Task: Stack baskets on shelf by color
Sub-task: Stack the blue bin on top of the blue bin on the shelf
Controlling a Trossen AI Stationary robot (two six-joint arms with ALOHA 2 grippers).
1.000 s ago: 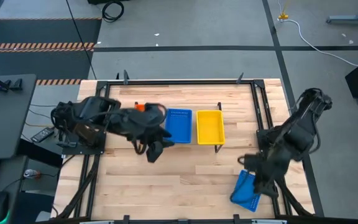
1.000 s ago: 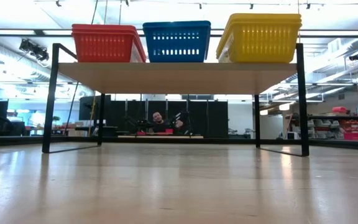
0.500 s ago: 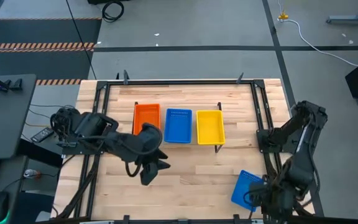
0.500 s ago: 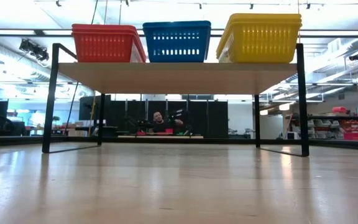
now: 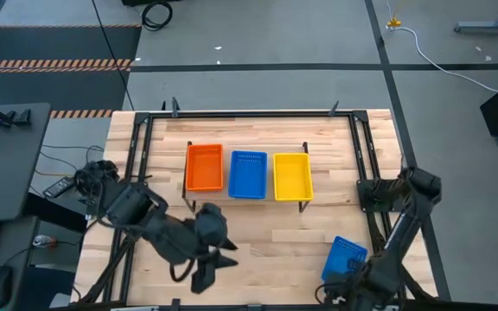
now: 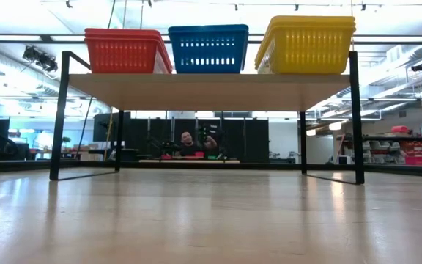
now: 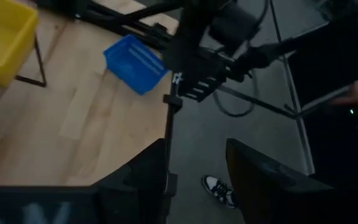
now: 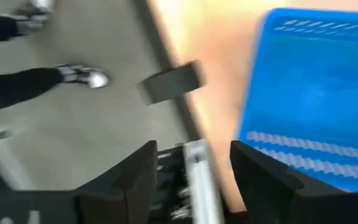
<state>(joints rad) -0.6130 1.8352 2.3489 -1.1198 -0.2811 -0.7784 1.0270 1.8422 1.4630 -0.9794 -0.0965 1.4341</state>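
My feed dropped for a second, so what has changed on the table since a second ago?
The left arm pulled back from the shelf toward the near edge, uncovering the orange basket; its left gripper is empty, fingers apart. The right arm also drew back, its right gripper now by the loose blue basket, which lies free on the table. The blue stack and yellow stack stayed put.

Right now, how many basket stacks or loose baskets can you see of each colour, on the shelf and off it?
Orange: 1 stack on the shelf
Blue: 2, one stack on the shelf and one loose basket on the table near the right gripper
Yellow: 1 stack on the shelf
Total: 4 (baskets per stack cannot be counted)
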